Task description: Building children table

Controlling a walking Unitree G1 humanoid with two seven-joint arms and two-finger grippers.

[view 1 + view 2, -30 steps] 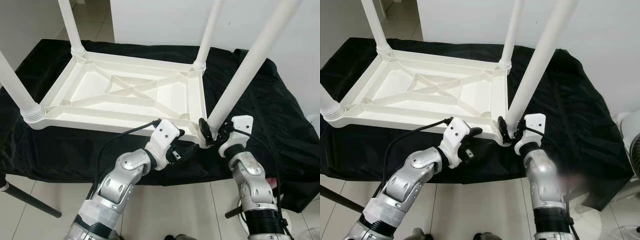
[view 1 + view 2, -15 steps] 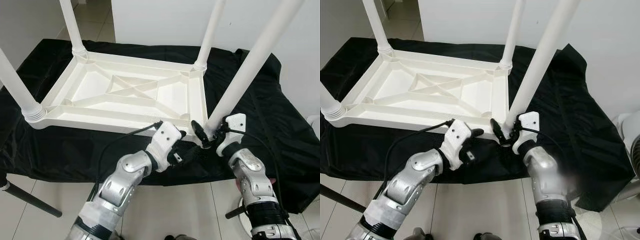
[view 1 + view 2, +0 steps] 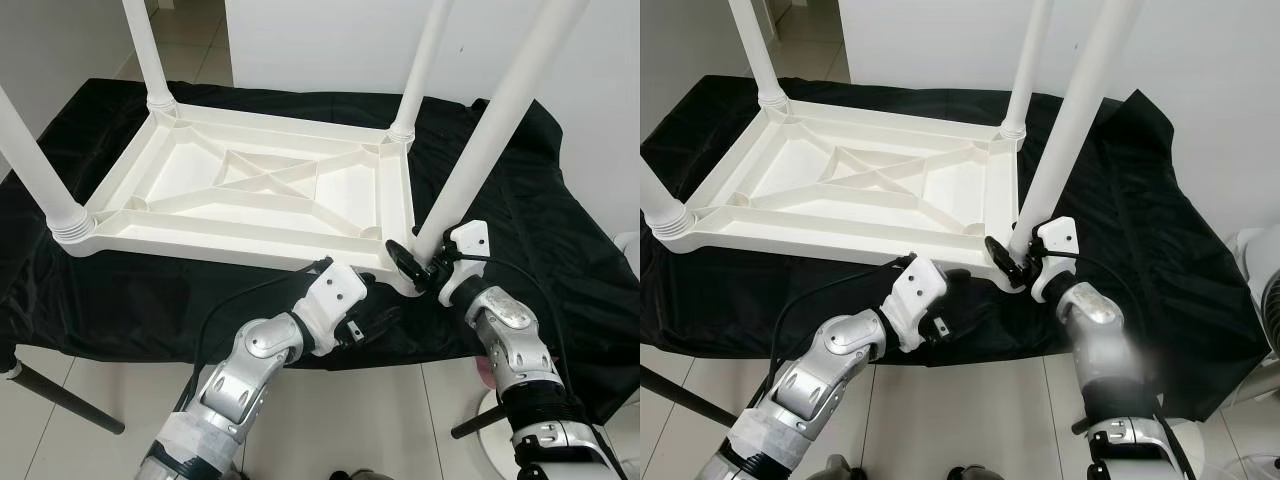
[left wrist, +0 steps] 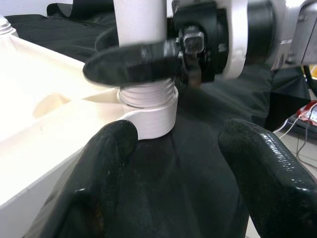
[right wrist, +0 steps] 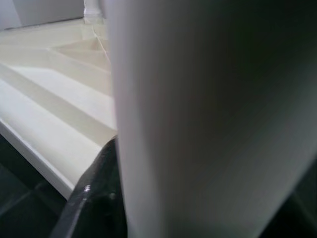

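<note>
I am working on the white children's table [image 3: 250,190], lying upside down on the black cloth [image 3: 520,210] across the centre of the frame, legs pointing up. My right claw [image 3: 415,268] is clenching the base of the near-right leg [image 3: 490,130], lower right of centre, one finger [image 4: 133,62] crossing just above the threaded collar [image 4: 148,96]. My left claw [image 3: 372,322] is hanging released just beside the table's corner socket [image 4: 151,116], fingers spread, touching nothing.

Judgement: the step in hand is screwing this leg home. Threads are showing above the socket, so it probably needs more turns. To do it well, I am keeping the leg upright while twisting, and keeping the left claw open, clear of the table frame.
</note>
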